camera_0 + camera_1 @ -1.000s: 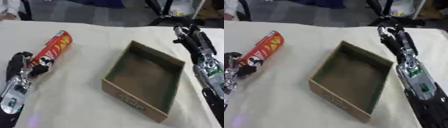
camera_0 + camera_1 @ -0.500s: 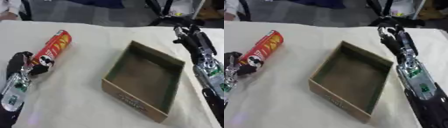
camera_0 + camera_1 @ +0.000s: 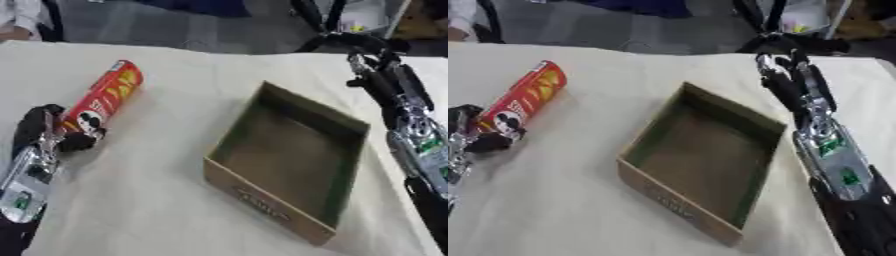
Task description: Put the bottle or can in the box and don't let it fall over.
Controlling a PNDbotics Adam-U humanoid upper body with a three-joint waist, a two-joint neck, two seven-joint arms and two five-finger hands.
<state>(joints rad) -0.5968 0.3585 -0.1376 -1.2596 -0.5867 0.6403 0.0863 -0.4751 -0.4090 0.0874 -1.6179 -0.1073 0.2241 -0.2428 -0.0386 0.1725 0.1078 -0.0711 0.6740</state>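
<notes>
Left eye view showed a big table [image 3: 166, 210] covered with a plain cream cloth that filled most of the picture. A red chip can [image 3: 103, 100] lay on its side on the cloth, far over on the left. It pointed up and away, with the mustache face near its lower end. The can was outside the box and well apart from it.

The robot's left hand [image 3: 44, 134] was at the lower end of the can. Its dark fingers curled around that end and touched it, so the hand was grasping the can.

A brown cardboard box [image 3: 262, 207] sat in the middle of the table, turned a bit askew. It was open on top, with dark green inside and some print on its near wall.

The right hand [image 3: 791, 80] was up beside the far right corner of the box, with its fingers straight and holding nothing. The silver and black arm ran down the right side.

Behind the table was a gray floor, with dark legs of some stand at the far right edge.
</notes>
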